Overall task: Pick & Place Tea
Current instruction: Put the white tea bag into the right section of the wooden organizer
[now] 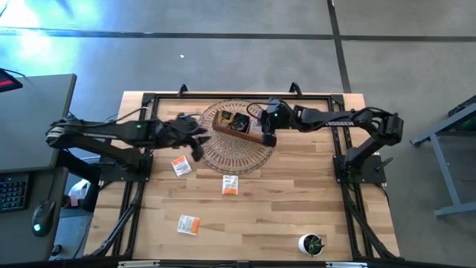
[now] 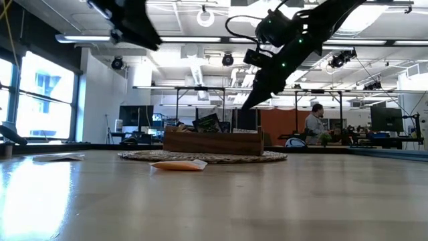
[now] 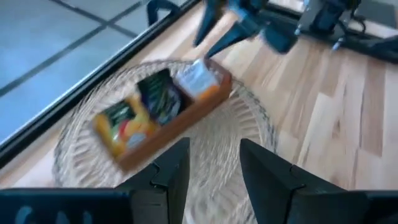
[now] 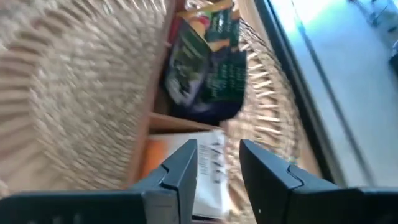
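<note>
**Tea sachets: flat, light, fiddly to grab**

Quick take on how the tea handles. Three sachets lie loose on the table [image 1: 297, 208]: a white-and-orange sachet [image 1: 181, 166] just off the mat's edge near the left arm, a second sachet [image 1: 230, 184] in front of the mat, and a third sachet [image 1: 189, 224] nearer the front edge. The rest are already filed in the wooden tray [image 1: 238, 123], which sits on the round woven mat [image 1: 234, 152]: yellow-red at one end, dark ones in the middle, white ones at the end under the right gripper.

Handling, imo: paper, v light, thin, floppy-ish. Lying flat there's basically no edge standing up, so fingers prob need to come straight down and pinch across a side or corner, maybe scrape under a bit. Too much squeeze just crumples it; smooth paper could slip w/ too little. Dropping one into a tray slot wants it held upright by one edge.

Left gripper [image 3: 214, 165] hovers over the mat beside the tray, fingers apart w/ nothing between them. Right gripper [image 4: 217, 165] is right over the white-sachet end of the tray; fingers parted a bit, and I can't tell if they're pinching a sachet or just above it.
</note>
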You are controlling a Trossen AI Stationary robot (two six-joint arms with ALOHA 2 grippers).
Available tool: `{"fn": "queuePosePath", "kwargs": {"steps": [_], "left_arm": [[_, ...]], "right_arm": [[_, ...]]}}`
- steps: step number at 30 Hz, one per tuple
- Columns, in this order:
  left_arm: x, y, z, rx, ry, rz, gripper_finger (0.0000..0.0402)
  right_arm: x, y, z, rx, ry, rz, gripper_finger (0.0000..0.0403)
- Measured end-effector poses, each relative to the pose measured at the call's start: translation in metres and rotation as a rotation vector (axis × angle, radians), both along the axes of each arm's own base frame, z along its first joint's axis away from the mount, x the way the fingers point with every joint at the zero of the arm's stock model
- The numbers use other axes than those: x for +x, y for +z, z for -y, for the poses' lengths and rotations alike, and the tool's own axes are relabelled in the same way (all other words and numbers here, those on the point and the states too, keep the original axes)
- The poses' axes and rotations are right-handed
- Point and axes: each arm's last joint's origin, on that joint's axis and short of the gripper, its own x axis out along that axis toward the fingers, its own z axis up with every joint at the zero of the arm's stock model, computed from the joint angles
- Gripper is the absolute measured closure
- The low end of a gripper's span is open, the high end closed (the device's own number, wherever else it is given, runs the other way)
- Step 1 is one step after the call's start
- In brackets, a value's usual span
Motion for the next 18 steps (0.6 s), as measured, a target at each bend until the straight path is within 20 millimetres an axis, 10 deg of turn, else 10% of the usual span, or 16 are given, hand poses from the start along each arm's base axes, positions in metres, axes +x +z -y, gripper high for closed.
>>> {"fn": "queuePosePath", "kwargs": {"steps": [9,18], "left_arm": [[-0.071,0.001,0.002,-0.204,0.025,-0.141,0.0263],[-0.081,-0.070,0.006,-0.383,0.027,-0.297,0.0263]], "right_arm": [[0.026,0.002,-0.083,0.177,0.151,0.240,0.0337],[0.036,-0.016,-0.176,0.006,0.306,0.581,0.0396]]}}
